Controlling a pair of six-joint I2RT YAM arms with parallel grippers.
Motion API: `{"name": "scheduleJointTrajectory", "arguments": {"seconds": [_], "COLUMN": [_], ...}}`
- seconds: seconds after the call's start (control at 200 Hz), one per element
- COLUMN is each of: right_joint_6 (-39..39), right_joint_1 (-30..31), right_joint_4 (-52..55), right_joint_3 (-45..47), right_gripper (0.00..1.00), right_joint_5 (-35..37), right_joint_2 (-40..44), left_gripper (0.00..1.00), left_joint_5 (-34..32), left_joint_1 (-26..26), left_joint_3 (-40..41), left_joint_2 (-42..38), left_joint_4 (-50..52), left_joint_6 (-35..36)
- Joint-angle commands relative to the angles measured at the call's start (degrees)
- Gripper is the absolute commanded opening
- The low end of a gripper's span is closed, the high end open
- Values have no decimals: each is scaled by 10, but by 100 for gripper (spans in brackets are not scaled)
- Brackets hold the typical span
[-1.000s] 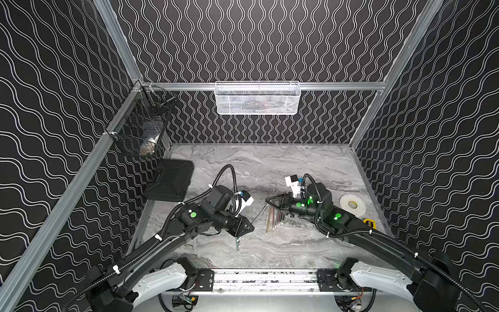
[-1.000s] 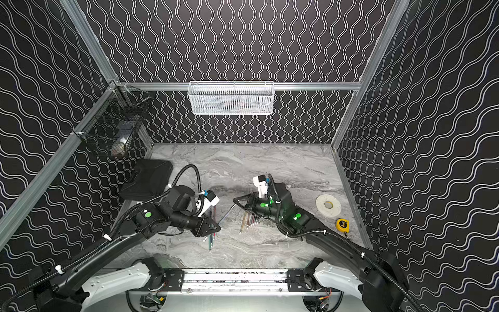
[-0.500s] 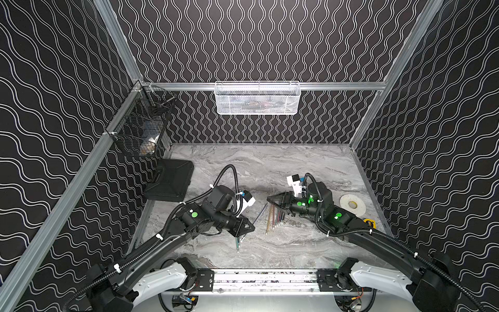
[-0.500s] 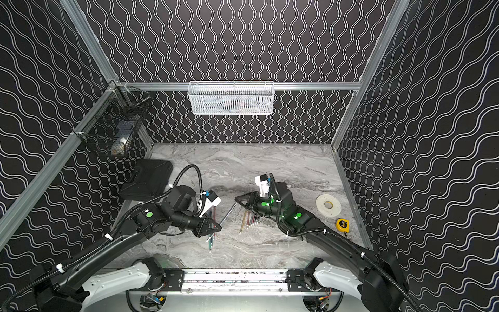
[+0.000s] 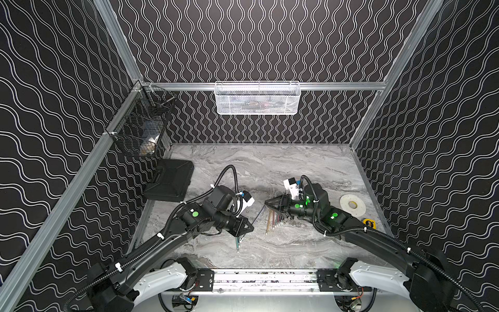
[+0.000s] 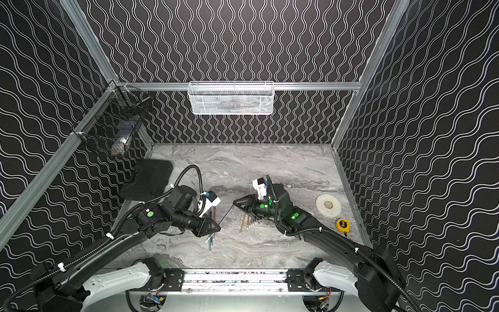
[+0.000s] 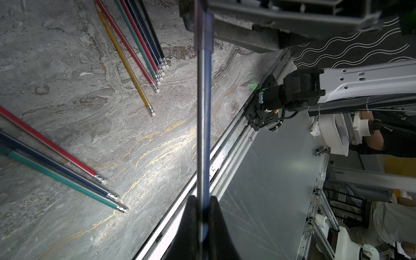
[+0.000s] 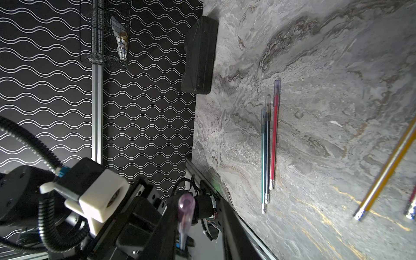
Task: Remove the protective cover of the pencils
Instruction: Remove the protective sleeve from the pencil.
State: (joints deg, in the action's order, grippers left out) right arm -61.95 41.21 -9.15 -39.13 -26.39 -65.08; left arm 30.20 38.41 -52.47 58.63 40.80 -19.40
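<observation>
Uncapping step: left gripper (image 5: 251, 230) has its jaws clamped on one pencil (image 5: 258, 216) mid-frame, cover (image 8: 186, 202) by the right gripper (image 5: 267, 202). The right jaws don't grip it yet. Next, I reckon: pinch it, pull straight.

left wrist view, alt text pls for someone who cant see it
The left gripper pinches a dark blue pencil that stretches up the view to the right gripper. Behind it, on the grey marble table, lie three pencils in one group and a fan of more pencils.

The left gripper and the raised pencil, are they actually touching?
Touching. The left wrist view shows the left gripper shut on the raised pencil, both dark fingers pressed against its shaft.
</observation>
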Motion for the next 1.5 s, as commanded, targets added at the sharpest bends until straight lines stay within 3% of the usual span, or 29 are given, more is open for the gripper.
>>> {"name": "scheduleJointTrajectory", "arguments": {"seconds": [0.0,0.175,0.655,1.091,1.491], "right_joint_6": [-3,-4,3,-24,2], "right_joint_1": [0,0,-7,-112,-148], "right_joint_4": [-21,-27,33,36,71], "right_joint_3": [-8,-20,-19,28,-9], "right_gripper": [32,31,11,7,7], "right_joint_5": [-4,-9,51,9,-12], "right_joint_2": [-4,-16,13,52,40], "left_gripper": [0,0,0,0,0], "left_joint_5": [3,3,8,14,29], "left_joint_1": [-1,-1,-1,0,2], "left_joint_3": [-1,-1,0,1,2], "left_joint_2": [2,3,2,3,10], "left_joint_4": [-5,-5,-7,-10,-13], "left_joint_6": [6,6,6,6,8]}}
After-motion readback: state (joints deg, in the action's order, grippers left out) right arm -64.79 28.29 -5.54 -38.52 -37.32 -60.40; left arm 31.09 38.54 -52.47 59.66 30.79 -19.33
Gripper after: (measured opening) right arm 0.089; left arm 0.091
